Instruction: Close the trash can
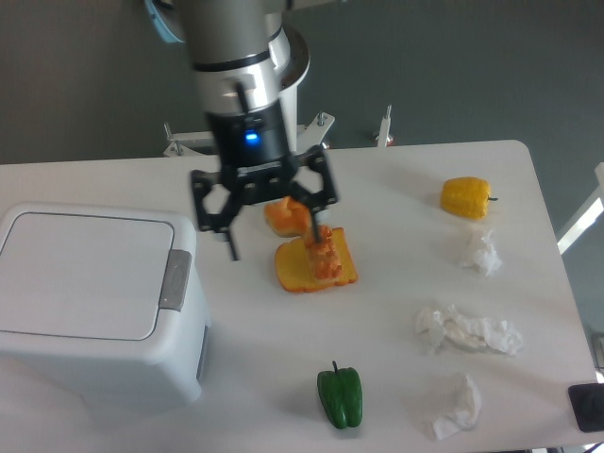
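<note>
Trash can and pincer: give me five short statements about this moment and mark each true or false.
1. The trash can has its lid lying flat and shut. True.
2. The pincer is clamped on the grey latch. False: it hangs open to the right of the can, touching nothing that can be seen.
3. A green pepper lies near the front edge of the table. True.
4. The yellow pepper sits on top of the trash can. False: it lies on the table at the far right.
5. No crumpled tissues are on the table. False: three crumpled tissues lie on the right side.
</note>
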`<control>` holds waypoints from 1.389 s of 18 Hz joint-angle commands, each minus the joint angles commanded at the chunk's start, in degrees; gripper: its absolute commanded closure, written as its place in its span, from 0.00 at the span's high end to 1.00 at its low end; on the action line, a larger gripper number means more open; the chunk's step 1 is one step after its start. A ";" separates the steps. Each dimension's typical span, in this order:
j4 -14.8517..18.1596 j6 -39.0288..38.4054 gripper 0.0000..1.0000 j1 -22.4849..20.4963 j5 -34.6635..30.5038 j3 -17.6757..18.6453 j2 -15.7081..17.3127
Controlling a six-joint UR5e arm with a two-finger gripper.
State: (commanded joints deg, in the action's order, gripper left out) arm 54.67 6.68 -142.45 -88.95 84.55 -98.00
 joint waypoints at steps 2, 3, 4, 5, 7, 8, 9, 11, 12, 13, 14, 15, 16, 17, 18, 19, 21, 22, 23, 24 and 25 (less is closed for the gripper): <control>0.00 0.09 1.00 -3.52 0.00 0.09 -0.96; 0.09 0.52 1.00 -4.84 0.00 0.26 -2.19; 0.09 2.18 1.00 -5.81 0.00 0.61 -3.50; 0.00 4.37 1.00 -6.78 -0.09 0.70 -4.65; 0.00 7.46 1.00 -8.36 0.00 0.71 -7.11; 0.00 8.34 1.00 -8.80 0.35 0.71 -8.08; 0.00 9.22 1.00 -9.42 1.48 0.71 -9.22; 0.09 11.59 1.00 -10.74 4.99 0.71 -10.72; 0.09 12.82 1.00 -11.09 6.05 0.62 -11.42; 0.09 14.14 1.00 -11.27 6.24 0.70 -12.21; 0.17 15.72 1.00 -11.44 6.24 0.62 -13.44; 0.09 17.21 1.00 -11.36 6.24 0.62 -14.75; 0.09 18.53 1.00 -11.36 6.24 0.53 -15.98; 0.09 19.50 1.00 -11.27 6.15 0.36 -16.95; 0.09 19.69 1.00 -11.18 6.15 0.27 -17.57; 0.09 19.69 1.00 -11.01 5.98 0.27 -18.01; 0.18 19.42 1.00 -10.83 5.54 0.35 -18.63; 0.18 19.42 1.00 -10.83 5.54 0.35 -18.81; 0.18 19.42 1.00 -10.83 5.54 0.35 -18.81; 0.18 19.25 1.00 -10.74 5.45 0.53 -18.81; 0.18 19.25 1.00 -10.74 5.28 0.70 -18.90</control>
State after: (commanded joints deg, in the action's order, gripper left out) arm 54.84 25.93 -153.19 -83.67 85.25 -116.89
